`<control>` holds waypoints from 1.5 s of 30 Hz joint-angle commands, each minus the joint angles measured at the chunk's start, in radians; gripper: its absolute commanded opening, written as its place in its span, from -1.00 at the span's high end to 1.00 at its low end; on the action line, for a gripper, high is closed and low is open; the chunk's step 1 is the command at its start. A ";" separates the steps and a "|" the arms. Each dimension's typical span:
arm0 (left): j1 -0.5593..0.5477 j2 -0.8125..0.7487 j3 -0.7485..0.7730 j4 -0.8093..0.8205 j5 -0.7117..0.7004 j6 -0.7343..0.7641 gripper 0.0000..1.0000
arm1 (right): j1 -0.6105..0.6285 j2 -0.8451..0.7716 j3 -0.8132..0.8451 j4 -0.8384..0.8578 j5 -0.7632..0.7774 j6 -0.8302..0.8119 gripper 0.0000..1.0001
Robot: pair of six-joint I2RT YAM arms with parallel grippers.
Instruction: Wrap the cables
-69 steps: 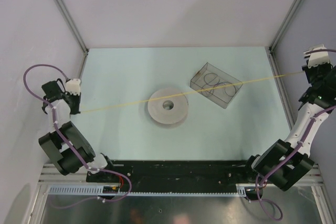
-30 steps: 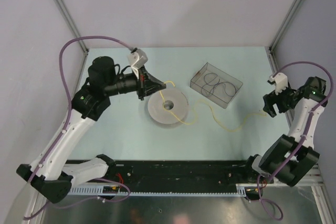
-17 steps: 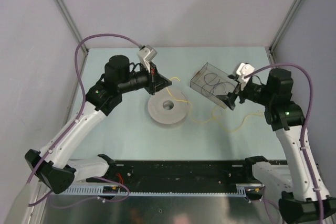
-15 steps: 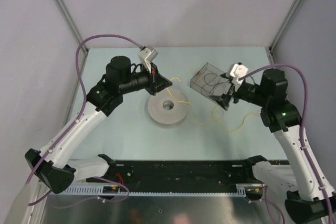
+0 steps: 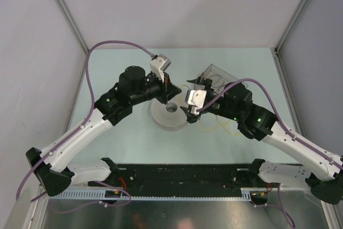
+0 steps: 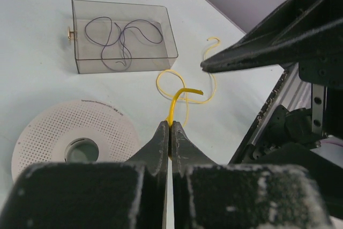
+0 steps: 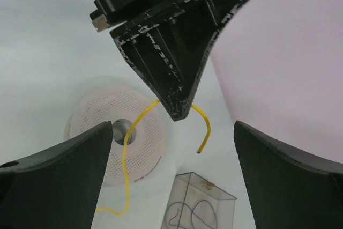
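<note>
Two pincers are seen near frame centre above the white spool (image 5: pixel 170 115). The left pincer (image 6: pixel 170 127) is clamped shut on the yellow cable (image 6: pixel 172 105). The right pincer (image 7: pixel 171 151) is spread wide and empty. Slack cable is looped on the worktop (image 5: pixel 118 68) below the clear box (image 5: pixel 214 79).

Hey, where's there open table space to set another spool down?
Bare table right of the clear box, and along the back edge. Crowded middle: left tool and right tool meet over the spool, yellow cable looped beside it.
</note>
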 commanded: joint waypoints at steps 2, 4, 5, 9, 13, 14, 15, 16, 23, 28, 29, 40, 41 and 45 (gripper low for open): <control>-0.023 -0.029 0.010 0.039 -0.084 0.000 1.00 | 0.036 0.032 0.012 0.088 0.081 -0.078 -0.98; -0.034 -0.026 0.017 0.039 -0.087 0.000 1.00 | 0.037 0.049 0.006 0.101 0.083 -0.062 -0.97; -0.037 -0.024 0.019 0.038 -0.089 0.001 1.00 | 0.034 0.057 0.001 0.109 0.089 -0.059 -0.94; -0.044 -0.025 0.023 0.039 -0.088 0.003 1.00 | 0.014 0.077 -0.014 0.157 0.118 -0.048 -0.82; -0.044 -0.027 0.028 0.039 -0.081 -0.001 1.00 | -0.015 0.092 -0.018 0.174 0.126 -0.054 -0.46; -0.045 -0.028 0.031 0.039 -0.081 -0.001 1.00 | -0.021 0.094 -0.019 0.173 0.126 -0.055 -0.35; -0.045 -0.029 0.034 0.039 -0.081 0.000 1.00 | -0.027 0.094 -0.020 0.171 0.127 -0.055 -0.25; -0.045 -0.029 0.035 0.039 -0.081 0.000 1.00 | -0.033 0.093 -0.021 0.170 0.124 -0.055 -0.15; -0.045 -0.028 0.039 0.038 -0.072 0.003 1.00 | -0.051 0.078 -0.027 0.142 0.073 -0.078 0.47; -0.044 -0.025 0.041 0.039 -0.061 0.003 1.00 | -0.052 0.070 -0.030 0.123 0.057 -0.093 0.91; -0.045 -0.025 0.042 0.038 -0.061 0.003 1.00 | -0.053 0.069 -0.030 0.122 0.057 -0.094 0.95; -0.045 -0.020 0.049 0.043 -0.031 0.019 0.80 | -0.102 0.042 -0.036 0.055 -0.016 -0.053 1.00; -0.045 -0.018 0.048 0.044 -0.020 0.019 0.68 | -0.110 0.039 -0.037 0.056 -0.026 -0.042 1.00; -0.046 -0.006 0.042 0.048 0.004 0.044 0.50 | -0.135 0.029 -0.036 0.070 -0.065 0.003 1.00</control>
